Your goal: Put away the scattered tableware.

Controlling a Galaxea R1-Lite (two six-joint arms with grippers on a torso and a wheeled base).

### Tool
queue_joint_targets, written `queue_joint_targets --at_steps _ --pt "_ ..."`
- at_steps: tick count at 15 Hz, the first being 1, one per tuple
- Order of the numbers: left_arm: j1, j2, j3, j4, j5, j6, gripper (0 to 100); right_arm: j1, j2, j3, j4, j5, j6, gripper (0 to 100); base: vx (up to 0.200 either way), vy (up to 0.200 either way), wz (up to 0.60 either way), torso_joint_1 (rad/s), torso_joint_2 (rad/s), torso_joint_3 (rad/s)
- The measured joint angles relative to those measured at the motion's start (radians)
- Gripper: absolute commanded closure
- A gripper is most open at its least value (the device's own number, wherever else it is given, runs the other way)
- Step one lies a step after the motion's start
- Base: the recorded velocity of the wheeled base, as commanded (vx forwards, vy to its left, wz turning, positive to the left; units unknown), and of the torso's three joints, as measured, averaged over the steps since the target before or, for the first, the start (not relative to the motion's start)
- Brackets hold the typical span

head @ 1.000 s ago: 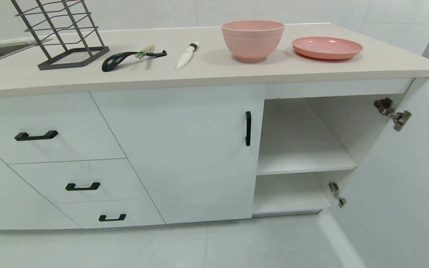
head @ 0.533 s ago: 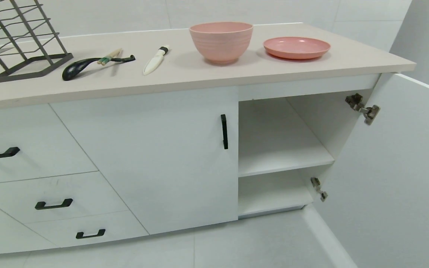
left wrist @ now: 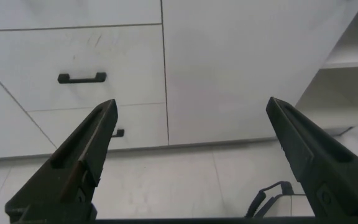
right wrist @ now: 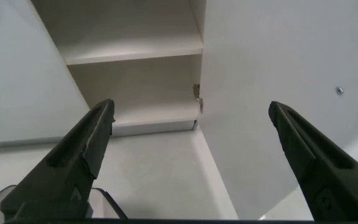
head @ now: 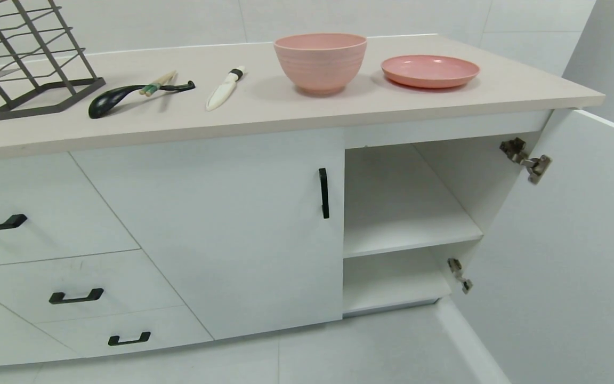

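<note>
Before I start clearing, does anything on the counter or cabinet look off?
Nothing is spilled or broken. The chopsticks lie across the handle of the black spoon, not apart from it. The right cabinet door stands wide open. The bowl and plate sit upright.

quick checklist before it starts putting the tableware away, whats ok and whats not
1. The cabinet door stands open: ok.
2. The upper shelf has room for dishes: ok.
3. The left gripper is open and holds nothing: ok.
4. The right gripper is open and holds nothing: ok.
5. The pink bowl and pink plate sit upright and apart on the countertop: ok.
6. Grippers up at countertop height: not ok, both are low before the cabinet fronts.
</note>
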Motion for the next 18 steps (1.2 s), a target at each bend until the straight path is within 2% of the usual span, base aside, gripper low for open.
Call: queue_joint_targets --at_steps 2,13,18 --pt "0.0 0.0 0.0 0.0 0.0 -0.003 0 0.0 0.0 0.0 0.0 0.0 0.0 0 0.0 0.0 0.0 0.0 0.0 0.0" --pt "0.0 0.001 0.001 -0.001 0.0 -0.005 0 0.0 0.0 0.0 0.0 -0.01 0.003 0 0.2 0.0 0.0 0.001 0.0 0.004" --pt "0.0 0.001 0.001 0.0 0.001 -0.005 0 -0.002 0.0 0.0 0.0 -0.012 0.002 0 0.0 0.0 0.0 0.0 0.0 0.0"
